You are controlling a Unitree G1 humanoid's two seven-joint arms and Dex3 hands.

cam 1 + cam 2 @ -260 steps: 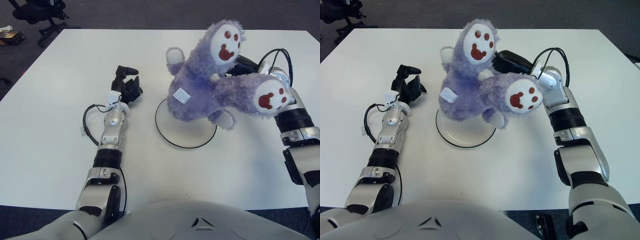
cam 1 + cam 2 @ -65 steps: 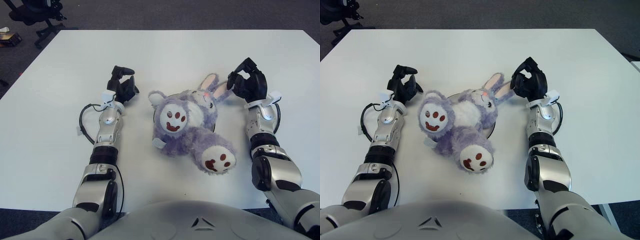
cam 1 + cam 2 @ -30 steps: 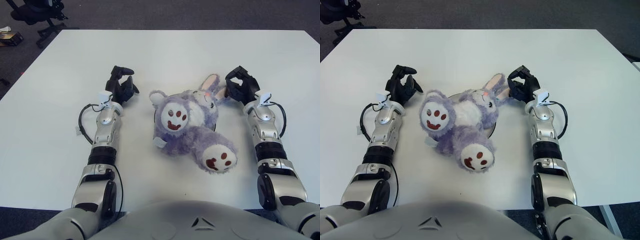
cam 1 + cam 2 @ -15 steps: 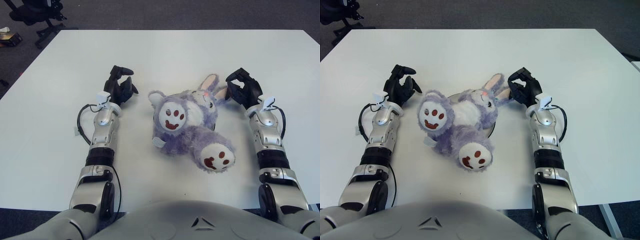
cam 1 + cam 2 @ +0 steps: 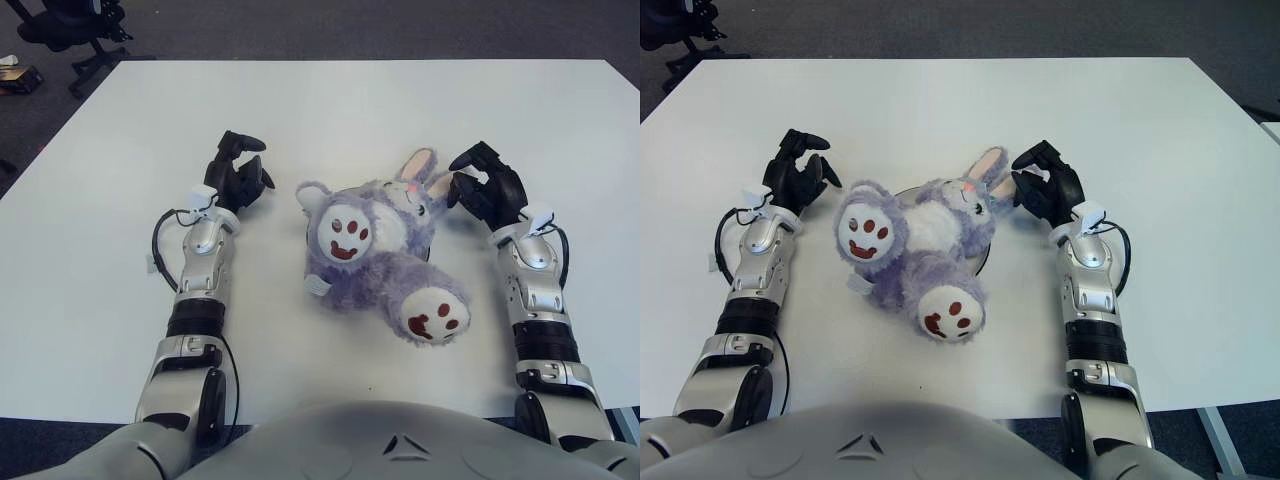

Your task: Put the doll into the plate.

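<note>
Doll (image 5: 375, 250) lies over plate (image 5: 985, 262), legs spilling onto worktop (image 5: 330, 110); task approx done. My right hand (image 5: 487, 193) & left hand (image 5: 236, 176): fingers loosely apart, empty.

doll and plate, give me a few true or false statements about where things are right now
1. The doll lies on the plate. True.
2. The right hand grips the doll's foot. False: it is beside the doll's ears, fingers open, holding nothing.
3. The left hand is on the doll's left side, apart from it. True.
4. The doll stands upright. False: it lies on its back, soles showing.
5. The plate is fully visible. False: the doll covers most of it.
</note>
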